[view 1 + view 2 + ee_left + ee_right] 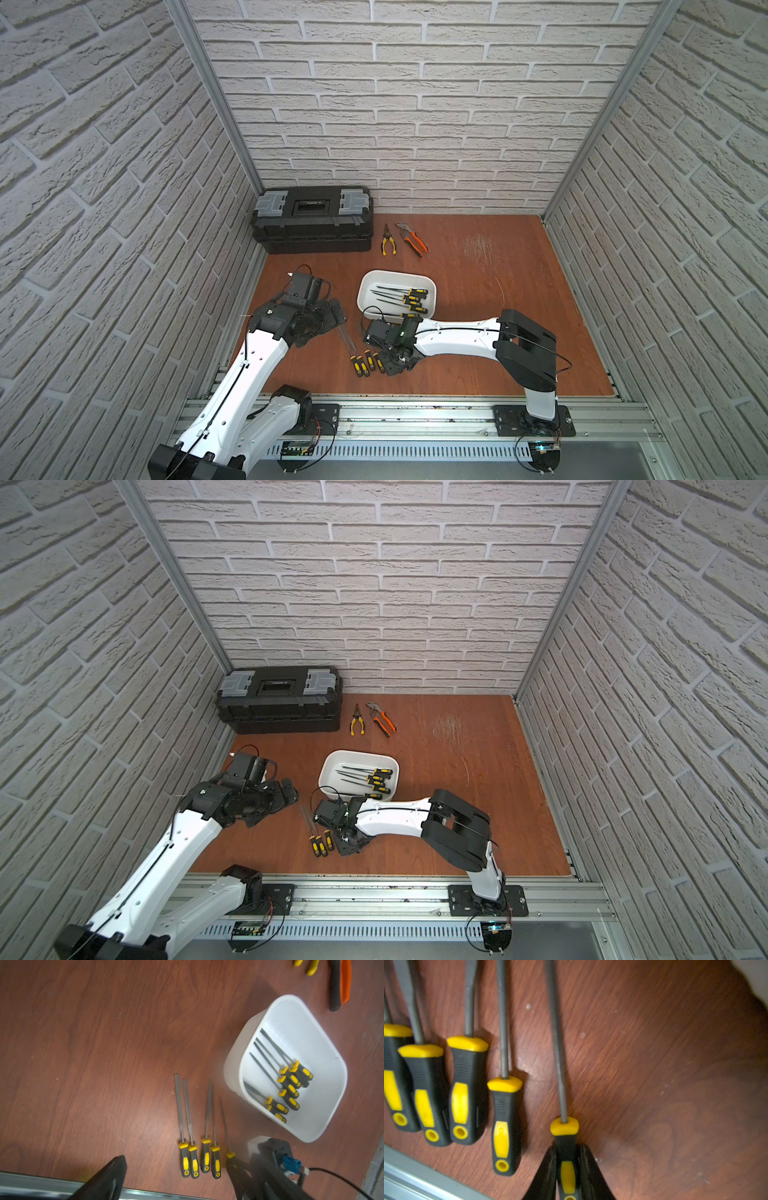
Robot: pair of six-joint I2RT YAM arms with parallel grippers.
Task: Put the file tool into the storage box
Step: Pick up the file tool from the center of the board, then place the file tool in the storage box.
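Your file (560, 1076) is a skinny grey metal rod on a chunky black rubbery handle with yellow inserts. It's down at bench level near the front rail, with the reddish wood-grain bench (478, 311) under it. I can't tell if it's off the surface.

Four more files (205, 1157) sit in a row right beside it, same handles, flat and tapered blades. None of them touch it.

The storage box (371, 305) is smooth white plastic with rounded corners, just behind your right wrist, which covers its near edge in both top views. A bunch of matching files (291, 1082) are lying inside it.

In the back corner there's a black toolbox (311, 224) with grey latches, with yellow pliers (388, 243) and orange pliers (413, 241) next to it, well clear.

Your right hand (568, 1159) is clamped tight on the file's handle, one black finger per side, just behind the yellow collar. Your left hand (334, 313) sits off to the side of the row. It's wide open.
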